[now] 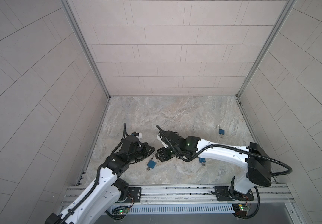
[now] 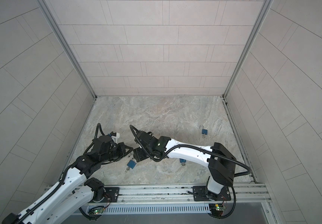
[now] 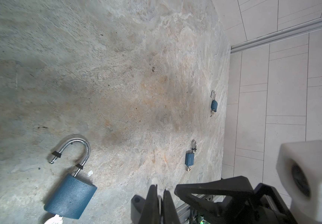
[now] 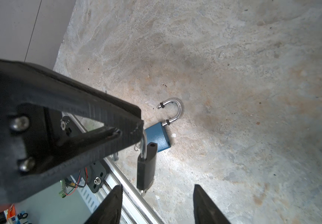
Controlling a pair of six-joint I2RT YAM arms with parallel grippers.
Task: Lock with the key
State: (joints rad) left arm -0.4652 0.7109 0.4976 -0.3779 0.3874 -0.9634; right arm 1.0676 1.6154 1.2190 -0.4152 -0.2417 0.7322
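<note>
A dark padlock [image 4: 146, 166] hangs above the floor by its silver shackle [image 4: 143, 140], with my left gripper [image 3: 160, 189] shut on that shackle. The lock's free shackle hole [image 4: 152, 145] stands uncovered, so the shackle is out of it. A bit of silver key [image 4: 143, 192] pokes from the lock's underside. My right gripper [image 4: 157, 186] is open, its fingertips either side of the key end and not touching it. In both top views the two grippers [image 1: 154, 150] [image 2: 134, 155] meet tip to tip at the front left of the floor.
A blue padlock [image 1: 151, 163] with open shackle lies on the marble floor [image 1: 175, 120] just below the grippers. Two more blue padlocks [image 1: 201, 160] [image 1: 221, 131] lie to the right. Tiled walls enclose the floor; an aluminium rail [image 1: 175, 191] runs along the front.
</note>
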